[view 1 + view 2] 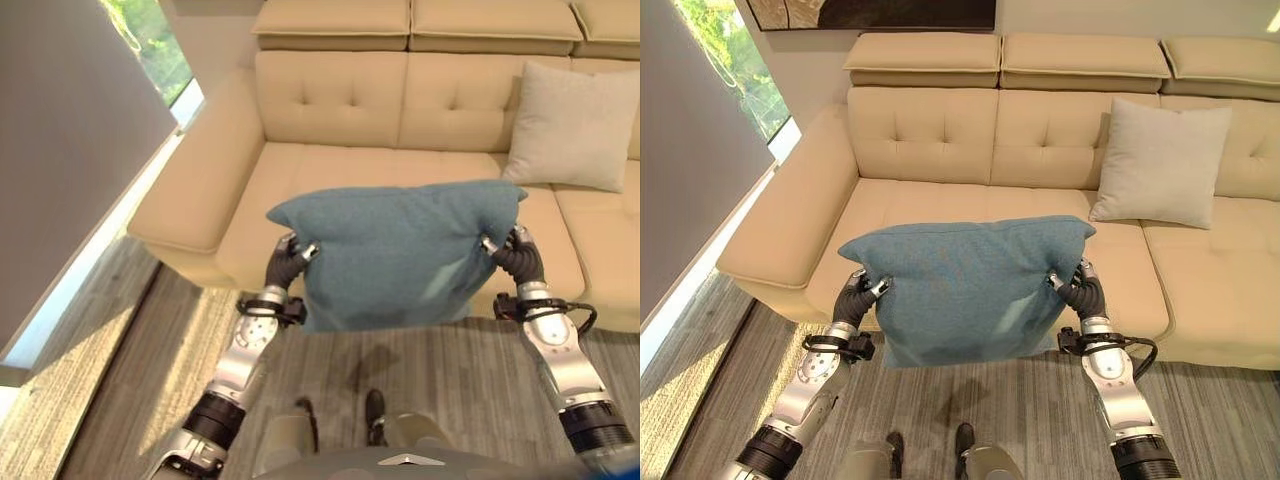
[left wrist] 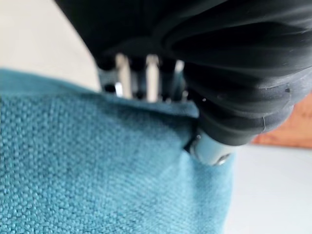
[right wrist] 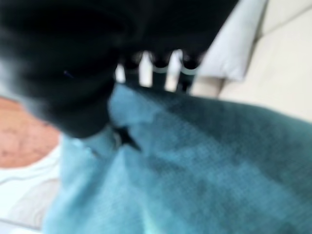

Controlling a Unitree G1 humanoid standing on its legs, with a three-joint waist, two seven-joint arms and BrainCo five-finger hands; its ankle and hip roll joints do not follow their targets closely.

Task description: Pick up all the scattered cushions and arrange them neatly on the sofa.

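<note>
Looking through your left eye view: the teal cushion [image 1: 395, 255] hangs in the air before the beige sofa [image 1: 330, 120], its upper corners pinched by your left hand [image 1: 288, 262] and right hand [image 1: 518, 255]. A light grey cushion [image 1: 572, 125] leans upright against the sofa back, to the right. Left wrist view: fingers [image 2: 124, 73] and thumb clamp a fold of teal fabric. Right wrist view: fingers [image 3: 146, 68] curl over the cushion's edge, the grey cushion behind.

The left robot hand [image 2: 214, 97] pinches the top edge of a teal woven cushion [image 2: 97, 170].
</note>
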